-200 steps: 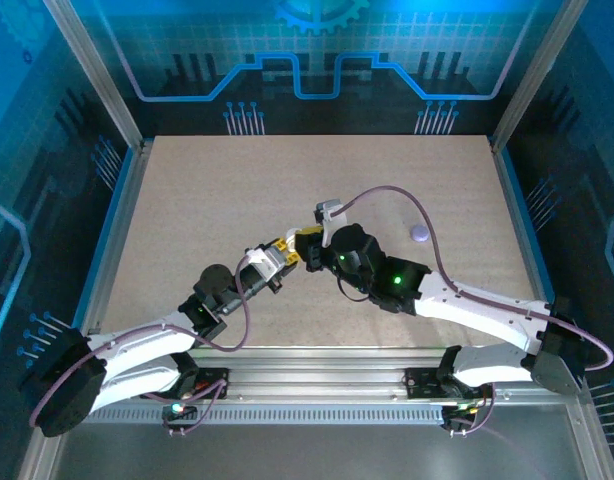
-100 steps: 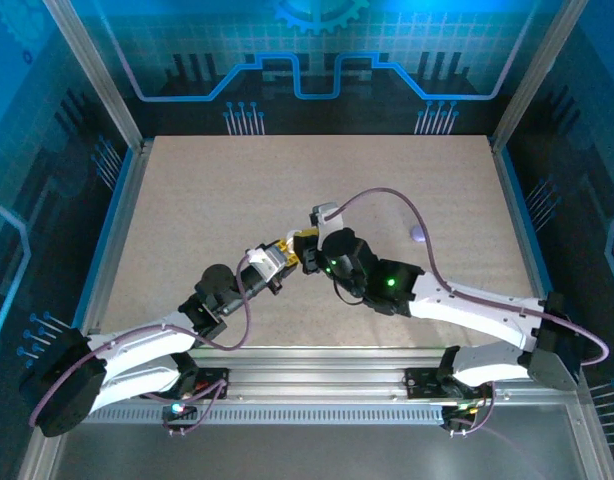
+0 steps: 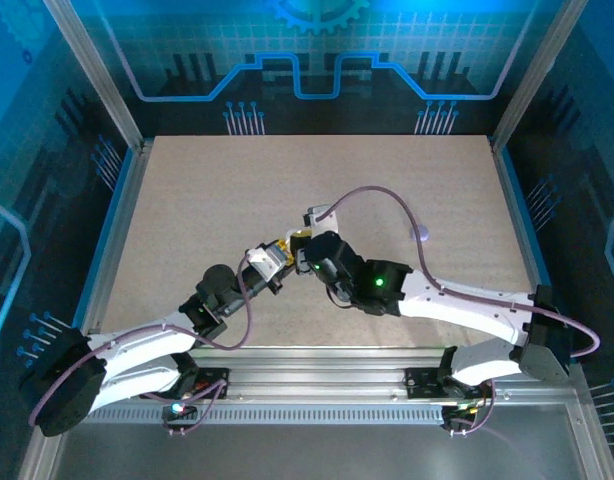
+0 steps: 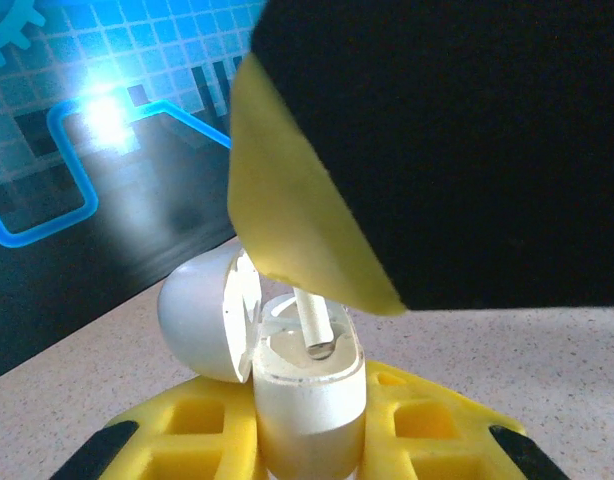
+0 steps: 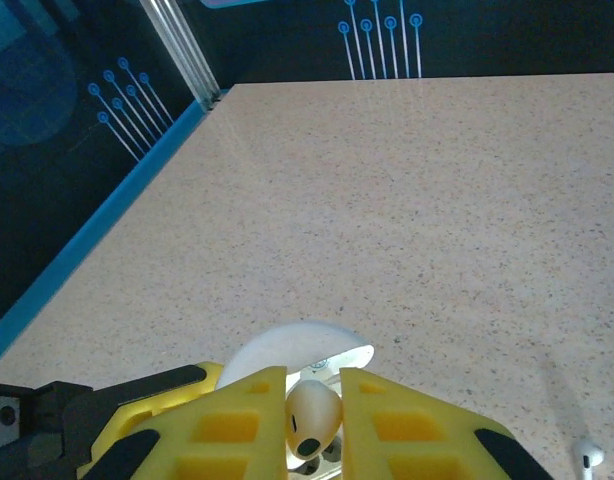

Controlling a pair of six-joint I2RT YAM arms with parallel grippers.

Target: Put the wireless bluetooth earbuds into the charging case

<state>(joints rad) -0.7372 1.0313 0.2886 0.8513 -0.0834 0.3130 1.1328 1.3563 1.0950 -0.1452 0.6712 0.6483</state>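
My left gripper point(image 4: 307, 445) is shut on the white charging case point(image 4: 309, 400), which stands upright between its yellow fingers point(image 4: 187, 430). The case's lid point(image 4: 202, 315) is swung open to the left. My right gripper point(image 5: 314, 400) is shut on a white earbud point(image 5: 312, 420), directly above the case. In the left wrist view the earbud's stem point(image 4: 313, 322) points down, and its tip reaches into the open case mouth. From above, the left gripper point(image 3: 277, 254) and right gripper point(image 3: 305, 250) meet near the table's middle.
A second white earbud point(image 5: 587, 457) lies on the table to the right of my right gripper. A small pale purple object point(image 3: 419, 235) sits on the right half, partly behind the right arm's cable point(image 3: 387, 195). Aluminium posts and blue walls ring the beige tabletop point(image 3: 207, 190).
My right arm has shifted a little left, but its gripper has barely moved, still holding the earbud over the case. The left arm and the case have stayed still.
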